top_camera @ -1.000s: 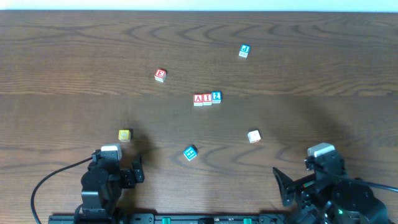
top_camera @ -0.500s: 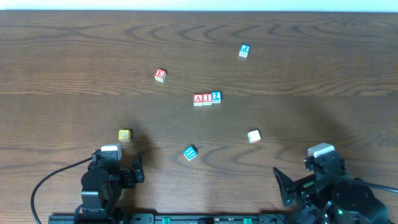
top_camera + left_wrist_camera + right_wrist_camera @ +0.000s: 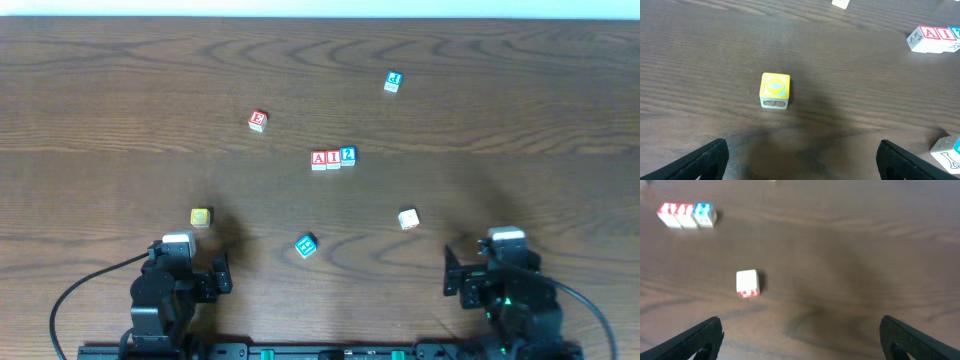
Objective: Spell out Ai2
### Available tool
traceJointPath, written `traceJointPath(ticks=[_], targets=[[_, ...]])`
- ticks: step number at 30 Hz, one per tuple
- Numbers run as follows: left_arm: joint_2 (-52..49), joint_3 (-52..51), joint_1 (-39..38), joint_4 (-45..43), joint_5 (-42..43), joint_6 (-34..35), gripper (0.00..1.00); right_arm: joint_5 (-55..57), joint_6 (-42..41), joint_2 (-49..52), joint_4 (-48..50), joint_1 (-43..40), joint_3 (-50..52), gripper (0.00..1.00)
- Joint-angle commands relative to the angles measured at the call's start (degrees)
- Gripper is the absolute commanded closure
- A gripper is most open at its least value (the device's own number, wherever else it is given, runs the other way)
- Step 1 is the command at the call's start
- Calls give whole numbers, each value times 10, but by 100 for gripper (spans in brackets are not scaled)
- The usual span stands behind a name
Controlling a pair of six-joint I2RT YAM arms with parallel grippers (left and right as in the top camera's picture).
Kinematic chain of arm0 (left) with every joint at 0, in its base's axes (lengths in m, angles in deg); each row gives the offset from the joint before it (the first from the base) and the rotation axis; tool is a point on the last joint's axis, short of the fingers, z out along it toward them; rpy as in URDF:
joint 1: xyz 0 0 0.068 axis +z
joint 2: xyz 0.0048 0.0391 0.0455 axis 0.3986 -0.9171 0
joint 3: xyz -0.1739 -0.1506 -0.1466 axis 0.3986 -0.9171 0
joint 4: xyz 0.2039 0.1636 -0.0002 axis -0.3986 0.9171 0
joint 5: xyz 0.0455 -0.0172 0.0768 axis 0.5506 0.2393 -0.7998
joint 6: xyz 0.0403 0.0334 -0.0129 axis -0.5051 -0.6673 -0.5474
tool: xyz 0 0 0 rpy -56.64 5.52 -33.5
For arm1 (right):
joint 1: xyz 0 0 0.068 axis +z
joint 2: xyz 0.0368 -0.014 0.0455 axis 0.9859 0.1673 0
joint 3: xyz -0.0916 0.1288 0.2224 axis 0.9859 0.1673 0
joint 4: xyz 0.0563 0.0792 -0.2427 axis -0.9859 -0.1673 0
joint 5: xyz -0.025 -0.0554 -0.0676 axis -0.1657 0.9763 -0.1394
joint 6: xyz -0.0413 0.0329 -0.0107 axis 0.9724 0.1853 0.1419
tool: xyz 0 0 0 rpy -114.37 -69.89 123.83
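Observation:
Three blocks stand touching in a row at the table's middle: a red A block (image 3: 319, 159), a red I block (image 3: 333, 158) and a blue 2 block (image 3: 348, 155). The row also shows in the left wrist view (image 3: 935, 37) and the right wrist view (image 3: 686, 214). My left gripper (image 3: 190, 277) is open and empty at the near left, with a yellow block (image 3: 201, 217) (image 3: 775, 90) ahead of it. My right gripper (image 3: 490, 275) is open and empty at the near right, with a white block (image 3: 408, 219) (image 3: 747, 283) ahead of it to the left.
A red E block (image 3: 258, 121) lies at the far left of centre. A blue block (image 3: 393, 82) lies at the far right of centre. Another blue block (image 3: 306, 245) lies near the front middle, its corner in the left wrist view (image 3: 947, 151).
My right arm has come down and turned to face straight up the table, now compact at the near right. The left arm and all blocks have not moved.

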Motion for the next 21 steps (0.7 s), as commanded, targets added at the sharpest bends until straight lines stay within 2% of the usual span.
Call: traceJointPath(ticks=[1, 7, 21], targets=[[4, -3, 3, 2, -1, -6, 5, -43, 12, -47, 10, -12, 50, 1], [4, -3, 3, 2, -1, -6, 5, -60, 8, -91, 10, -12, 98, 1], [4, -3, 3, 2, -1, -6, 5, -60, 6, -91, 13, -24, 130, 1]])
